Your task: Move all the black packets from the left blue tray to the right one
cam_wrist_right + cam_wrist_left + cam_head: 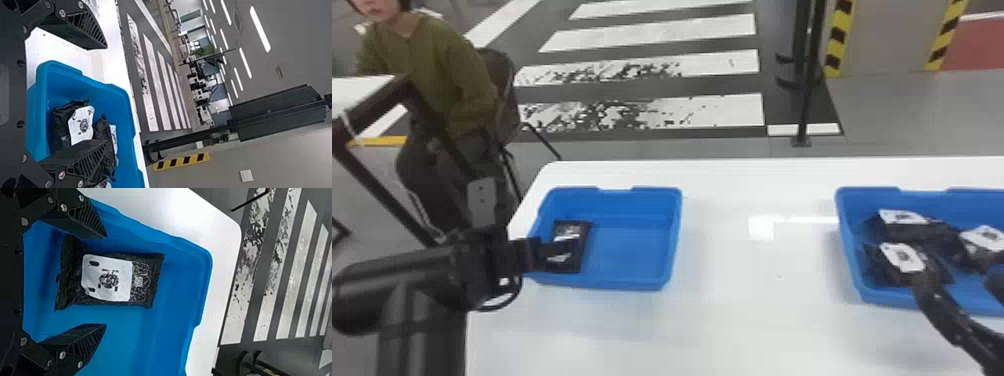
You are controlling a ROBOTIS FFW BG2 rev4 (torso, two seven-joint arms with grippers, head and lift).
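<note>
1. Left claw [559, 250], arm nearly level: fingers wide.
2. Ahead of that gap, one black packet [107, 278] lies in the left blue tray [632, 280].
3. Right claw [957, 280], also wide, slants over packets [902, 257] in the right tray [847, 240].

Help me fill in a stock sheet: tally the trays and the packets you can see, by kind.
Blue rectangular plastic trays: 2
Black packets with white labels: 4 distinguishable
Total: 6 (more packets may be hidden in the pile)

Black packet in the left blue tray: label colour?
White label, patterned black; best in left wrist view.
</note>
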